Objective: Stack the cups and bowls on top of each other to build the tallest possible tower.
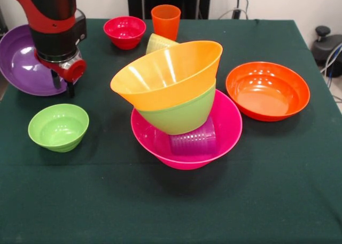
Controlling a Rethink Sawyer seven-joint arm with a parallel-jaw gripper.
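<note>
Your hand (63, 86) hangs at the left of the bench (171, 206), its two dark fingers (70, 88) pointing down at the rim of the large purple bowl (24, 60). One finger sits over the bowl's near edge and one just outside it, but you cannot tell from this angle whether they pinch the rim or merely straddle it. The purple bowl is tilted, its open side facing the camera, at the bench's left edge.

Just in front of the hand, the small green bowl (57, 127) stands upright on the cloth, apart from everything else.

At the middle, the tower (179, 102) leans: the large pink bowl (224, 129) as base, the purple cup (194, 140) lying on its side inside it, the medium green bowl (181, 116) resting tilted on the cup, and the yellow-orange bowl (165, 76) nested in the green one, mouth tipped toward the camera.

Behind the tower, the yellow cup (157, 42) lies partly hidden, with the orange cup (165, 21) upright and the small red bowl (124, 31) beside it. The orange-red bowl (267, 91) sits upright to the right.
</note>
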